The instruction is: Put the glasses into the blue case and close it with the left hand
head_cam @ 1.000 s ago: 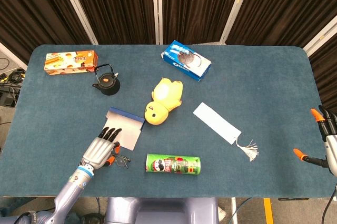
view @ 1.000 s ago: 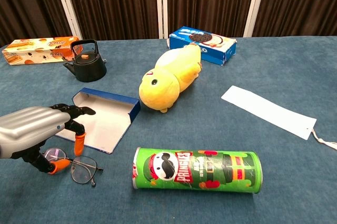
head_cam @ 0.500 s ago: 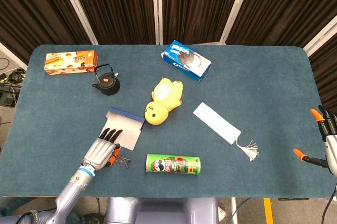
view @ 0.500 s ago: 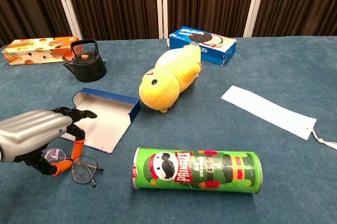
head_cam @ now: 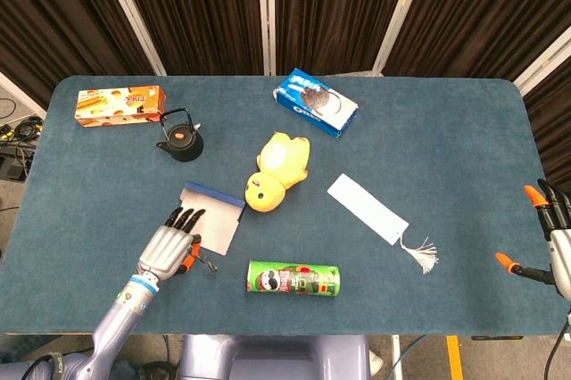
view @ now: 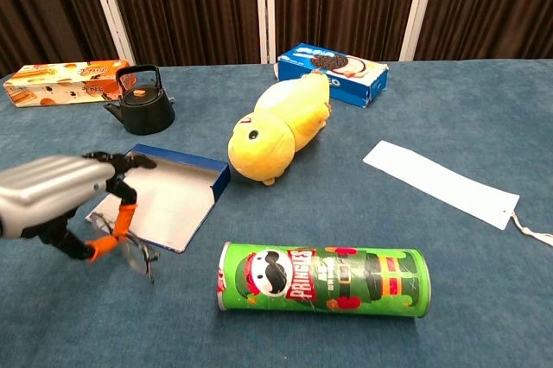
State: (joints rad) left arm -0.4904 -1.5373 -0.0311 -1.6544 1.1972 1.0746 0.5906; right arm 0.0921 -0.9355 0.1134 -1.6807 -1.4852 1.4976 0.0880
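Observation:
The blue case (head_cam: pixel 214 194) lies open left of centre, its white inside facing up, its blue wall (view: pixel 177 161) toward the plush. My left hand (head_cam: pixel 169 247) hovers at the case's near left corner and pinches the thin-framed glasses (view: pixel 136 251) between orange-tipped thumb and finger. The glasses (head_cam: pixel 206 263) hang tilted, lifted off the table just in front of the case. My right hand (head_cam: pixel 551 248) shows at the far right edge, fingers apart, holding nothing.
A green Pringles can (view: pixel 321 279) lies on its side right of the glasses. A yellow duck plush (view: pixel 276 130) sits beside the case. A black kettle (view: pixel 138 100), an orange snack box (head_cam: pixel 118 105), a blue Oreo box (head_cam: pixel 314 102) and a white bookmark (head_cam: pixel 368 209) lie farther off.
The left hand has closed thumb and finger on the glasses and raised them off the table toward the case. The right hand has stayed put.

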